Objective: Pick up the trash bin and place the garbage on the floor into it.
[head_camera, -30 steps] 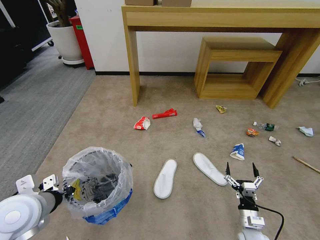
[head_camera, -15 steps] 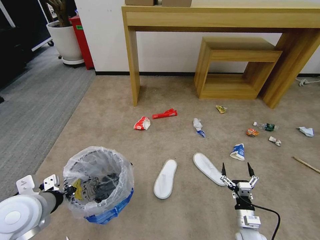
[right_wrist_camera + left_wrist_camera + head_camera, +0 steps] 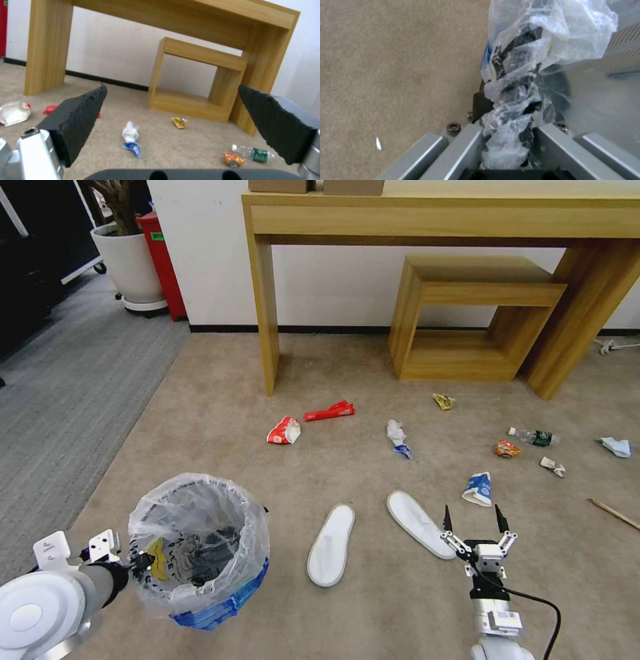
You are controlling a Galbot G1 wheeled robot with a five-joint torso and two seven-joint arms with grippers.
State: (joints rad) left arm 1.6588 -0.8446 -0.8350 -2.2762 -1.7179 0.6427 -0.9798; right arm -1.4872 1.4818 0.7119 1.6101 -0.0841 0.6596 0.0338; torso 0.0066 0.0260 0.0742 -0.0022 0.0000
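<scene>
The blue trash bin [image 3: 220, 597] with its clear bag [image 3: 536, 37] is at the lower left of the head view. My left gripper [image 3: 137, 563] [image 3: 506, 130] is shut on its rim and bag. I cannot tell whether the bin touches the floor [image 3: 220, 400]. My right gripper [image 3: 472, 517] [image 3: 172, 87] hangs open and empty, just right of one white slipper [image 3: 420, 523]. A second slipper [image 3: 331, 545] lies to its left. A blue-white wrapper [image 3: 478, 489] lies just beyond the gripper. Farther off lie a tissue twist [image 3: 398, 438] [image 3: 131, 140], red wrappers [image 3: 284, 431], a bottle [image 3: 533, 436] [image 3: 255, 153] and a stick [image 3: 613, 513].
A wooden desk [image 3: 267, 300] and a low wooden stool [image 3: 467, 313] stand against the far wall. A white plant pot [image 3: 130, 263] and a red box [image 3: 163, 260] stand at the back left beside grey carpet [image 3: 60, 393]. Small orange [image 3: 506, 449] and yellow [image 3: 442, 401] wrappers lie at the right.
My right gripper has drifted a little to the left, still open. The whole head view has shifted slightly, so the litter sits a bit lower. The left gripper's hold on the bin is unchanged.
</scene>
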